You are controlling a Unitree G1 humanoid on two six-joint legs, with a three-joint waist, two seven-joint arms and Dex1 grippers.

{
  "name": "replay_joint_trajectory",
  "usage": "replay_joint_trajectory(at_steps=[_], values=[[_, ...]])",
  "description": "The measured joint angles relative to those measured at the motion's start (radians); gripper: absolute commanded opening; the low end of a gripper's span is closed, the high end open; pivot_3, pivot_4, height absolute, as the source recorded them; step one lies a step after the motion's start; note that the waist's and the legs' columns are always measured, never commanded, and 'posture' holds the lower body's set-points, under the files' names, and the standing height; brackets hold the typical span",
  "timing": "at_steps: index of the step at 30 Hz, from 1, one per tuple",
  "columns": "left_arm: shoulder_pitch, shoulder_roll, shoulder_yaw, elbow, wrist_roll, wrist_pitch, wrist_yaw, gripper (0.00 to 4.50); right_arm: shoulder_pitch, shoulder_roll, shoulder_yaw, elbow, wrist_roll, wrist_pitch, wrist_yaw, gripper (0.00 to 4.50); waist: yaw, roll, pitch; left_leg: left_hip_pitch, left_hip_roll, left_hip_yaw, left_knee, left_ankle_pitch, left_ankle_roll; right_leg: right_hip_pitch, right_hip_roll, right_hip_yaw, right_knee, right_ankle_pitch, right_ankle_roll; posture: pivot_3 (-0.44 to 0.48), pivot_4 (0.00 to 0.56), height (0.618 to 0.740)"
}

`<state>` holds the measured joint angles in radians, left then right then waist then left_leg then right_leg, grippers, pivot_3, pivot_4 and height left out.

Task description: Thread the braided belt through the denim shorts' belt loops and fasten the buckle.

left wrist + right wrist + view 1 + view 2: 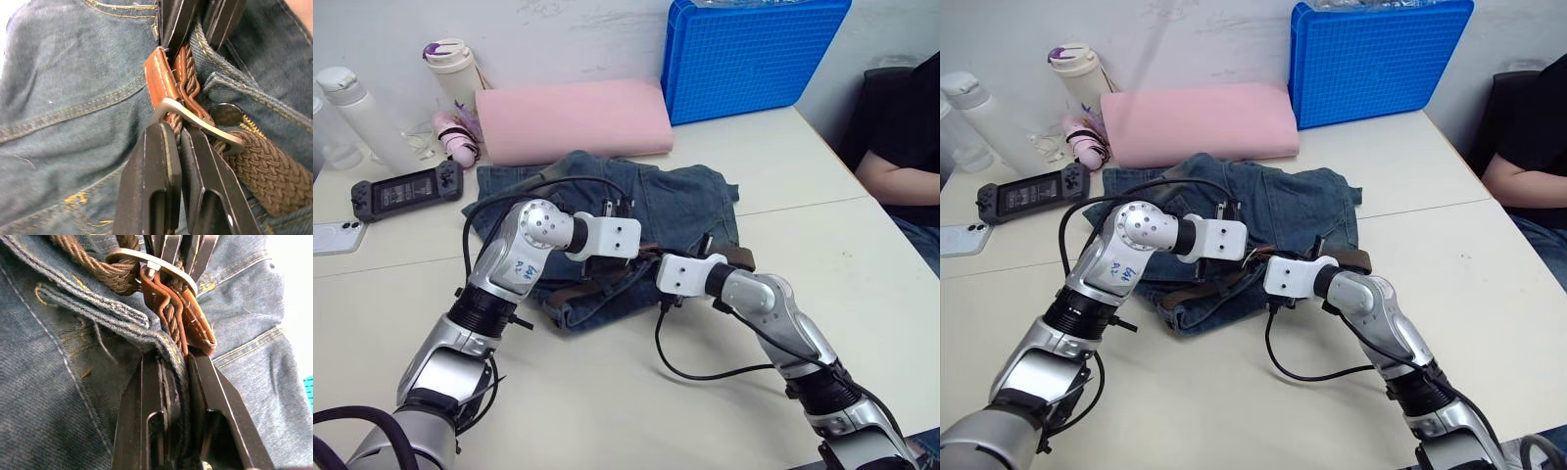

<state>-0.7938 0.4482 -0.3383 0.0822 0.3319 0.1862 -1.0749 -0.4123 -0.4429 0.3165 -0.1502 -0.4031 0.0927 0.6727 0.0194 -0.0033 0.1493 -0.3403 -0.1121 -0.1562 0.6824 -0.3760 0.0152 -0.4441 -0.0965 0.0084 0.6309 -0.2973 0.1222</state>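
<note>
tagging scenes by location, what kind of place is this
Probably an indoor lab or office workspace rather than a home. A plain white table against a bare wall holds a blue plastic crate, water bottles and a handheld game console, while a person sits alongside the denim shorts.

White counter point(607, 392) carries denim shorts point(675, 201), pink foam roll point(573, 119), blue crate point(749, 54), game controller point(406, 191), phone point(335, 236) and bottles point(357, 113).
</note>
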Motion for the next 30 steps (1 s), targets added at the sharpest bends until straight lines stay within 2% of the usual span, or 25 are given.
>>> replay_joint_trajectory(at_steps=[2, 3, 4, 8, 12, 20, 26, 30], values=[[0.013, -0.011, 0.002, -0.007, 0.0, 0.027, 0.003, 0.0, 0.01, 0.001, -0.001, -0.003, 0.003, 0.008, 0.002, 0.98, 0.001, 0.0, 0.0, 0.0, 0.0, 0.0, 0.0, 0.0, 0.0, 0.0, 0.0, 0.0, 0.0, 0.0, 0.0, 0.0, 0.15, 0.74], [0.022, -0.015, 0.003, -0.026, -0.011, 0.05, 0.002, 0.0, 0.023, 0.021, -0.018, -0.01, 0.033, 0.032, 0.004, 1.22, 0.002, 0.0, 0.0, 0.0, 0.0, 0.0, 0.0, 0.0, 0.0, 0.0, 0.0, 0.0, 0.0, 0.0, 0.0, 0.0, 0.15, 0.74], [0.023, -0.024, 0.002, -0.037, -0.015, 0.062, 0.002, 0.0, 0.03, 0.033, -0.024, -0.018, 0.05, 0.049, 0.004, 1.79, 0.003, 0.0, 0.0, 0.0, 0.0, 0.0, 0.0, 0.0, 0.0, 0.0, 0.0, 0.0, 0.0, 0.0, 0.0, 0.0, 0.15, 0.74], [0.022, -0.033, 0.005, -0.052, -0.025, 0.089, 0.004, 0.0, 0.048, 0.024, -0.037, -0.06, 0.11, 0.11, 0.052, 3.54, 0.002, 0.0, 0.0, 0.0, 0.0, 0.0, 0.001, 0.0, 0.0, 0.0, 0.0, 0.0, 0.0, 0.0, 0.0, 0.0, 0.15, 0.74], [0.027, -0.032, 0.004, -0.066, -0.038, 0.095, 0.005, 0.0, 0.062, -0.009, -0.077, -0.122, 0.194, 0.18, 0.109, 3.54, 0.004, 0.0, 0.0, 0.0, 0.0, 0.0, 0.001, 0.0, 0.0, 0.0, -0.001, 0.0, 0.0, 0.0, 0.0, 0.0, 0.15, 0.74], [0.048, -0.025, -0.03, -0.065, -0.059, 0.079, 0.001, 0.0, 0.021, -0.144, -0.292, -0.219, 0.436, 0.317, 0.209, 3.54, 0.005, 0.0, 0.0, 0.0, 0.0, 0.0, 0.0, 0.0, 0.0, 0.0, -0.003, 0.0, 0.0, 0.0, 0.0, 0.0, 0.15, 0.74], [0.044, -0.026, -0.034, -0.048, -0.07, 0.061, 0.004, 0.0, -0.049, -0.221, -0.274, -0.125, 0.413, 0.219, 0.208, 3.54, 0.006, 0.0, 0.0, 0.0, 0.0, 0.001, 0.0, 0.0, 0.0, 0.0, -0.003, 0.0, 0.0, 0.0, 0.0, 0.0, 0.15, 0.74], [0.037, -0.027, -0.035, -0.034, -0.073, 0.051, 0.003, 0.0, -0.053, -0.221, -0.189, -0.021, 0.359, 0.094, 0.205, 3.54, 0.004, 0.0, 0.0, 0.0, 0.001, 0.001, 0.0, 0.0, 0.0, 0.0, -0.003, 0.001, -0.001, 0.0, 0.0, 0.0, 0.15, 0.74]])
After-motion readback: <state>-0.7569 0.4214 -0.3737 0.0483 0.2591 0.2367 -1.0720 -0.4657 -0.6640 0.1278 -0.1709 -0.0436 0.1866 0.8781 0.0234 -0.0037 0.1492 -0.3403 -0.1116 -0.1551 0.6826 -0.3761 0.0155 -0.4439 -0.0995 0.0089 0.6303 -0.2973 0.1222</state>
